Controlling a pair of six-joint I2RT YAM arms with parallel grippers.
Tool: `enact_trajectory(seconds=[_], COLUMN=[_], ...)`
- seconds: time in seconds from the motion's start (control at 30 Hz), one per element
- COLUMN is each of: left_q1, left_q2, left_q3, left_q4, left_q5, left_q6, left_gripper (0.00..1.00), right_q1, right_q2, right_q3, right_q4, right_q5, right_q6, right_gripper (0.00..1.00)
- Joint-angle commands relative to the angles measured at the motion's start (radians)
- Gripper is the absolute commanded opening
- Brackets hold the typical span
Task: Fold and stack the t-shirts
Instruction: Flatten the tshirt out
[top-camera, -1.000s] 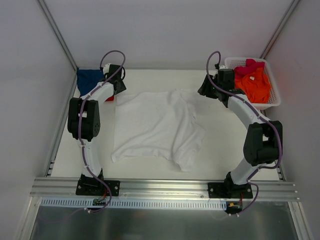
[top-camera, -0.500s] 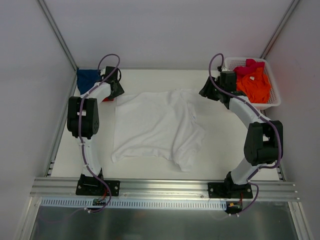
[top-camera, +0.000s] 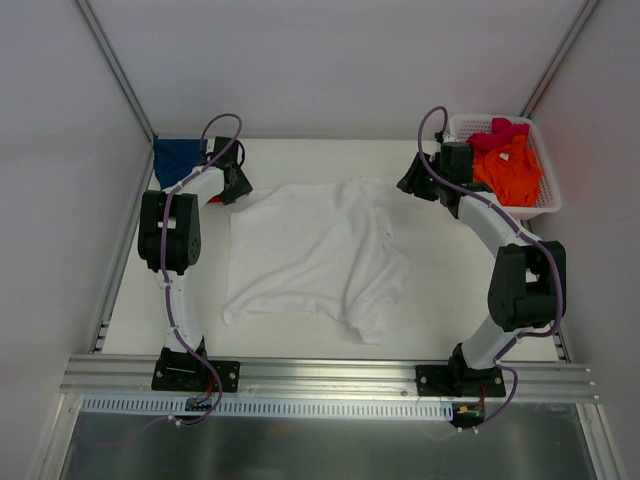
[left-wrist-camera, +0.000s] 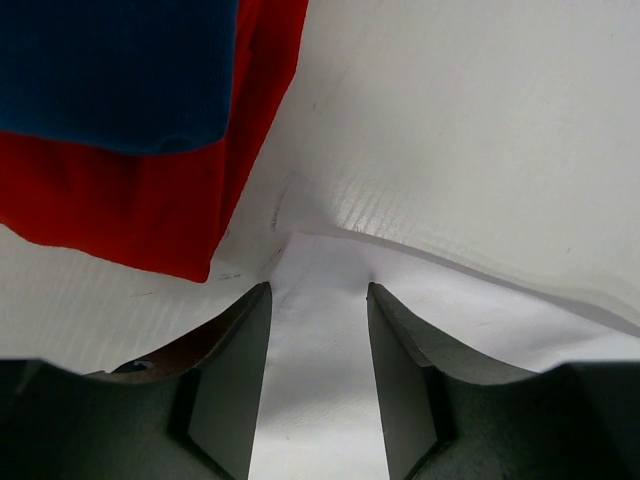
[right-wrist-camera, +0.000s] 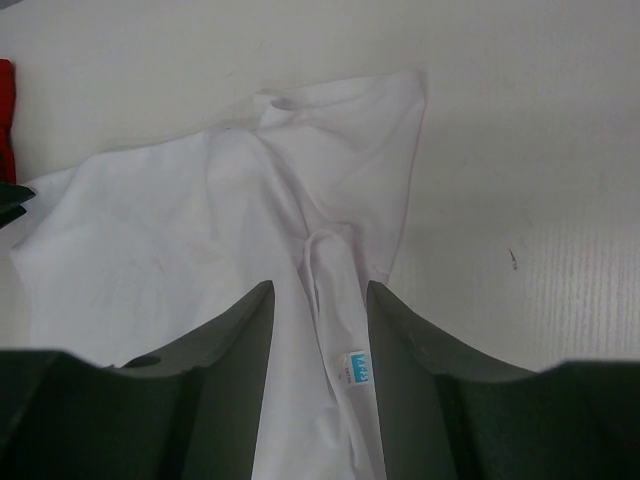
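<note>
The large white t-shirt (top-camera: 310, 250) lies spread on the table, its right side folded over and rumpled. My left gripper (top-camera: 238, 186) is at its far left corner. In the left wrist view the left gripper (left-wrist-camera: 318, 295) is open, with a flat corner of the white t-shirt (left-wrist-camera: 320, 380) between its fingers. My right gripper (top-camera: 412, 181) is at the shirt's far right edge. It (right-wrist-camera: 320, 290) is open over the neckline and label (right-wrist-camera: 356, 367) of the white t-shirt (right-wrist-camera: 180, 250). A folded blue t-shirt (top-camera: 178, 155) lies on a red one (left-wrist-camera: 130, 210) at the far left.
A white lattice basket (top-camera: 548, 205) at the far right corner holds the orange t-shirt (top-camera: 510, 170) and the pink t-shirt (top-camera: 500, 130). Grey walls and metal rails enclose the table on three sides. Both arm bases sit on the near rail.
My left gripper has slid a little nearer and rightward onto the white t-shirt's corner, its jaws narrowing slightly. The right gripper has hardly moved.
</note>
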Motion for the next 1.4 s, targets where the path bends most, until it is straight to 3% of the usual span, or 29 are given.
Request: enact_trajectory(seconds=[0.0,0.27,0.4,0.6,1.23,1.37], left_q1=[-0.001,0.001,0.001,0.001,0.008,0.008], left_q2=[-0.007,0.011,-0.009,0.003,0.089,0.097], left_q3=[0.025,0.071,0.066,0.091,0.180,0.189], left_q4=[-0.010,-0.038,-0.050,-0.061,-0.133,-0.144], left_q5=[-0.009,-0.049,-0.089,-0.103,-0.010,-0.003], left_q6=[-0.018,0.014,0.020,0.034,0.003,-0.003], left_gripper=[0.43,0.42,0.50,0.50,0.44,0.33], right_q1=[-0.007,-0.024,-0.027,-0.027,-0.052,-0.060], right_q2=[-0.035,-0.012,-0.009,-0.010,-0.047,-0.053], right_q3=[-0.007,0.004,0.004,-0.004,-0.025,-0.038], right_q4=[0.047,0.047,0.055,0.067,0.070,0.070], right_q5=[-0.025,-0.034,-0.040,-0.054,-0.083,-0.091], right_q6=[0.017,0.016,0.019,0.031,0.051,0.056], right_gripper=[0.45,0.45,0.45,0.45,0.45,0.45])
